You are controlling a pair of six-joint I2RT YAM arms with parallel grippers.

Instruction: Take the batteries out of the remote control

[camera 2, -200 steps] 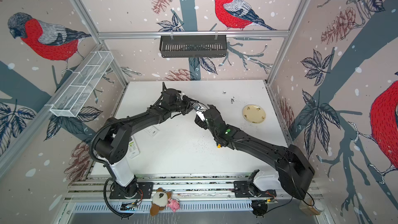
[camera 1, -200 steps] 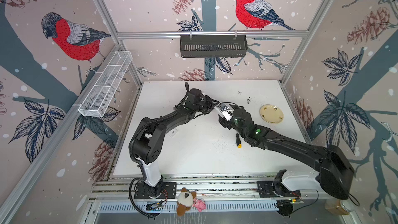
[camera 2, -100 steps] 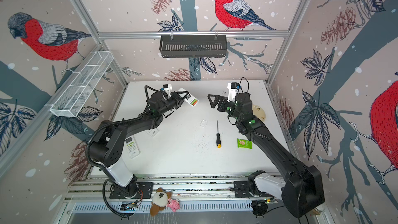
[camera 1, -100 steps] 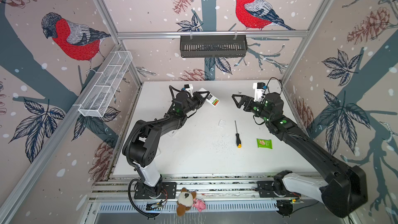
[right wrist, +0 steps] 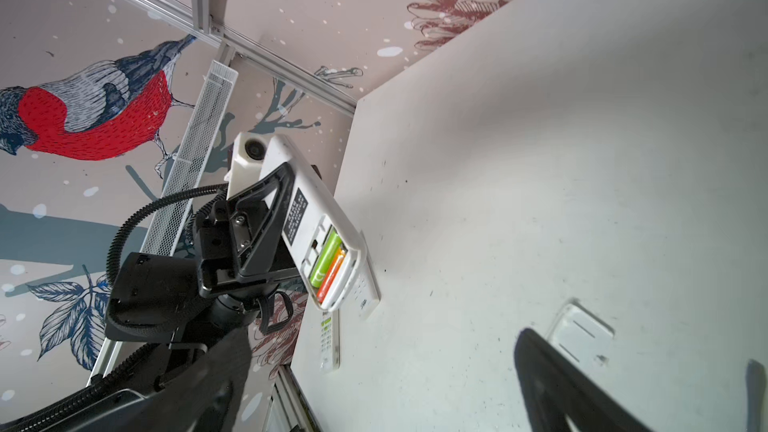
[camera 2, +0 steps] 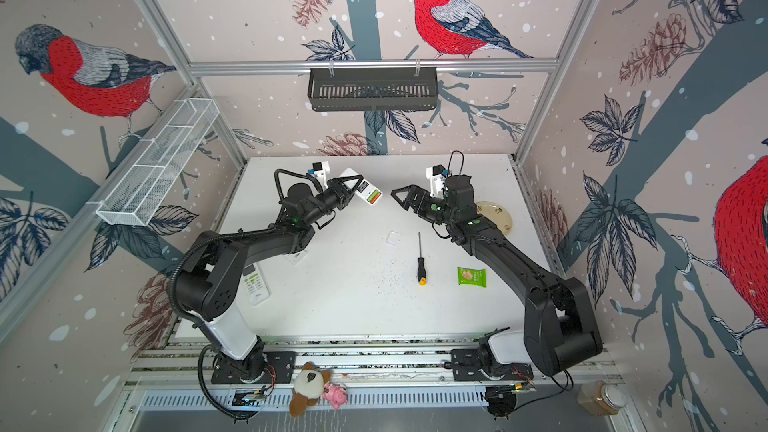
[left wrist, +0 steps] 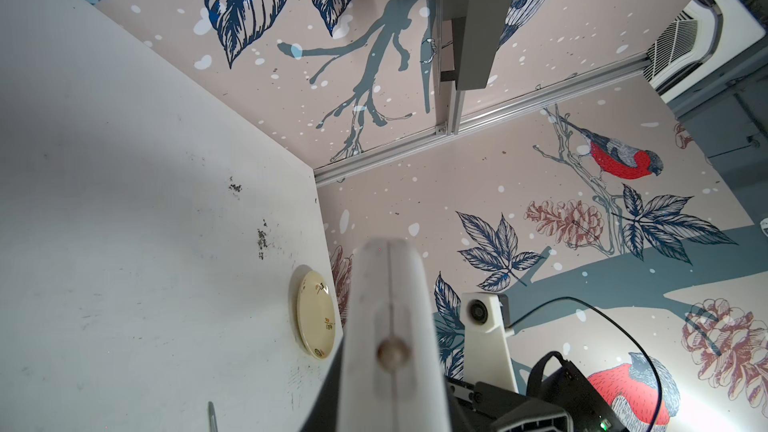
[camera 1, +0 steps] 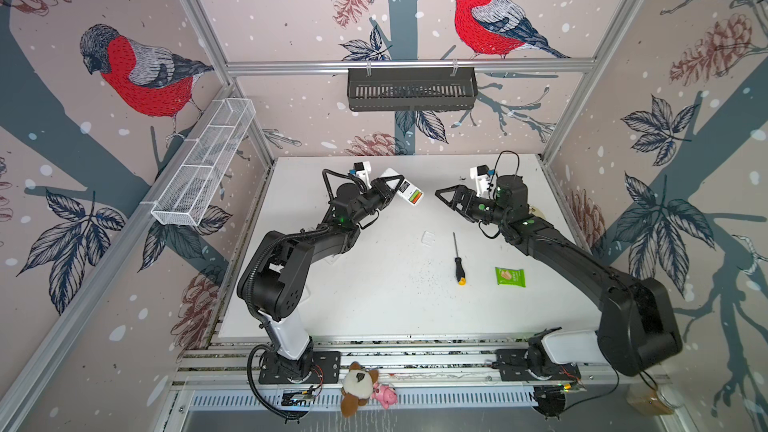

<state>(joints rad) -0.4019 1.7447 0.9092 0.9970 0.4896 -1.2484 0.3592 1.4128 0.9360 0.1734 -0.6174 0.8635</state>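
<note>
Since its battery bay stands uncovered, the remote control (right wrist: 316, 226) is entered first: white, held off the desk (camera 1: 374, 284) above the far half, left of the middle. It is tilted with the bay turned toward the opposite arm, presumably to give that arm access.

- Batteries (right wrist: 328, 265): two seen, one lime green and one orange-red, side by side and seated in the bay. None is out yet.
- Left gripper (camera 1: 395, 187): fingers clamped on the remote's body, clear of the bay, serving as holder.
- Right gripper (camera 1: 446, 197): fingers spread wide and empty, facing the bay end of the remote but apart from it. Judged ready to come in and pick out a cell.
- Cover (camera 1: 428, 237): small pale plate, flat near the desk's middle, out of the way.
- Screwdriver (camera 1: 457, 257): black handle, just beside the cover toward the near edge, lying free.
- Green packet (camera 1: 510, 277): right of the screwdriver.
- Plate (camera 2: 494, 214): yellow, by the right edge, partly under the right arm.
- Second remote (camera 2: 255, 282): at the left edge, beside the left arm.
</note>
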